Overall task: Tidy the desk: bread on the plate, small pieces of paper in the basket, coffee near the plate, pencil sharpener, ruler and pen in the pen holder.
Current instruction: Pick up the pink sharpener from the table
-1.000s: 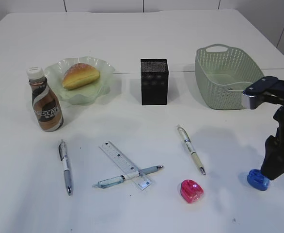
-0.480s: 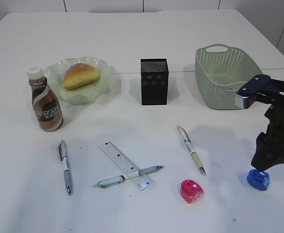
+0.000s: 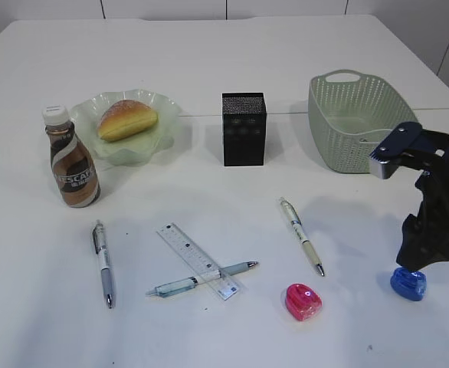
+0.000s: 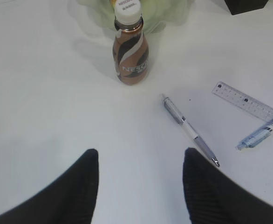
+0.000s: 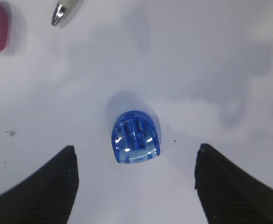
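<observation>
The white table (image 3: pixel 209 54) carries everything. At the back right stands the pale green woven plastic basket (image 3: pixel 355 123); at the back left, the scalloped green glass plate (image 3: pixel 152 142) holds the golden bread roll (image 3: pixel 126 119), with the brown coffee bottle (image 3: pixel 70 161) upright just beside the plate's front left. The black mesh pen holder (image 3: pixel 244 129) stands between plate and basket. The right gripper (image 5: pixel 134 184) hangs over the blue pencil sharpener (image 5: pixel 135 138), its jaws spread wide and clear of it on both sides. The left gripper (image 4: pixel 141 182) has its jaws apart, holding nothing, above bare table. In front lie the clear ruler (image 3: pixel 198 261), 3 pens (image 3: pixel 103 263) (image 3: pixel 201 280) (image 3: pixel 302 235), one of them resting across the ruler, and the pink pencil sharpener (image 3: pixel 303 300).
</observation>
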Robot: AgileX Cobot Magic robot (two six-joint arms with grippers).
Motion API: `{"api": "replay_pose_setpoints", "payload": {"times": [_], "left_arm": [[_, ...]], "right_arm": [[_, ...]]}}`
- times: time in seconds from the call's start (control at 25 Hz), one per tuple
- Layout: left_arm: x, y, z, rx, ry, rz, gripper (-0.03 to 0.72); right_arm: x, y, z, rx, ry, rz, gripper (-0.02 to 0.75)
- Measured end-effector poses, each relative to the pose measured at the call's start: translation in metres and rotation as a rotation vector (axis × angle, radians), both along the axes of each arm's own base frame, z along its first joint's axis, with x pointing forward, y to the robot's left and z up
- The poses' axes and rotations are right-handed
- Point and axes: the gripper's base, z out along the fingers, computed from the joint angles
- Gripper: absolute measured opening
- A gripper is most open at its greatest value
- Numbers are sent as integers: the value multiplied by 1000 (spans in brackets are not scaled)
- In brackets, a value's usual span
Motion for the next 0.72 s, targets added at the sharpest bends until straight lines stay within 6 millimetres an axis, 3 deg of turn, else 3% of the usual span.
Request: {"api": "replay_pose_setpoints", "payload": {"times": [0.2,0.72], "left_arm": [[0,0,0,0,1,0,400],[0,0,0,1,6,0,398]], "right_arm": [[4,0,-22,-5,67,4,583],[7,0,-38,-17,98,87,575]]}}
